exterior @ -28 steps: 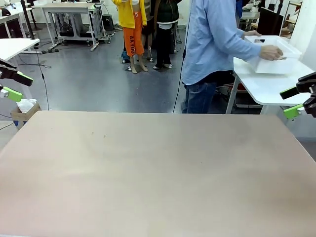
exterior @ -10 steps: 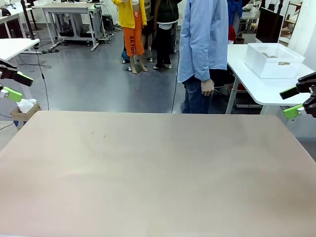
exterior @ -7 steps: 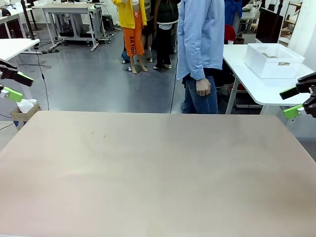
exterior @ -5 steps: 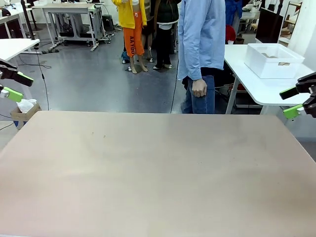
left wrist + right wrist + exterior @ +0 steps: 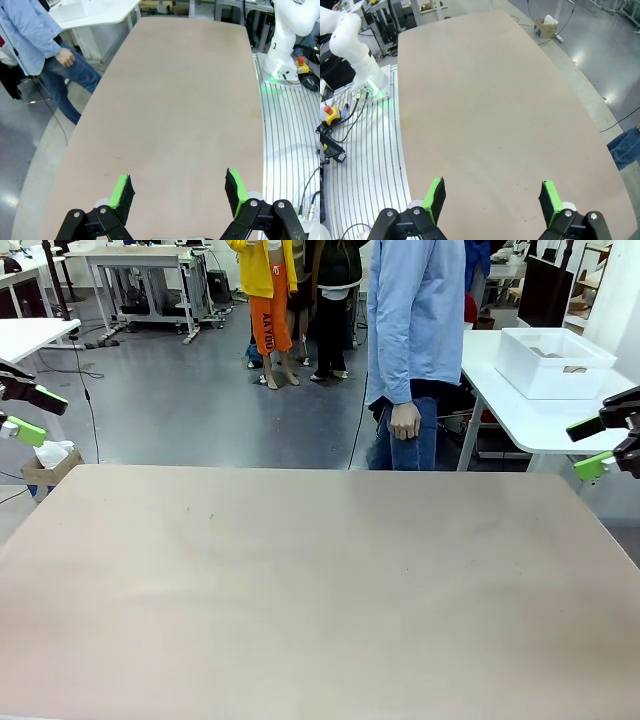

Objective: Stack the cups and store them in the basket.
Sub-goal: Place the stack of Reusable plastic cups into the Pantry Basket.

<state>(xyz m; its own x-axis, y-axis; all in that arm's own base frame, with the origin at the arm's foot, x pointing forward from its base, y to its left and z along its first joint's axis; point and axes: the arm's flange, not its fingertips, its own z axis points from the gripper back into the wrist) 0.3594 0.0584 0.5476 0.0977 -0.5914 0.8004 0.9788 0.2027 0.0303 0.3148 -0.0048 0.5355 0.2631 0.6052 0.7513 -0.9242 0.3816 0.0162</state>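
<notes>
So apart from a slight shift of the basket, the only thing that's moved is the person [image 5: 415, 330]: a few seconds back they were bent over the side table with both hands on the basket [image 5: 553, 361], and now they've turned away from it and stand at the far edge of the table [image 5: 300, 580], one hand [image 5: 405, 421] hanging empty at their side. The arms haven't budged at all.

The basket sits on that white side table off to the far right, well apart from the work surface. A couple of tan shapes show inside it, probably the cups [image 5: 560, 360], but they're too small to say for sure.

The relation that matters: the basket lies beyond and up-table from the right gripper [image 5: 596, 447], which is clearly the nearer arm. The left gripper [image 5: 30, 414] is way off on the opposite side. Both hang at the table's edges with fingers spread wide, holding nothing; the wrist views show the green pads [image 5: 121, 190] parted over bare tabletop.

Looks like nothing can start until the person brings the cups and basket over.
</notes>
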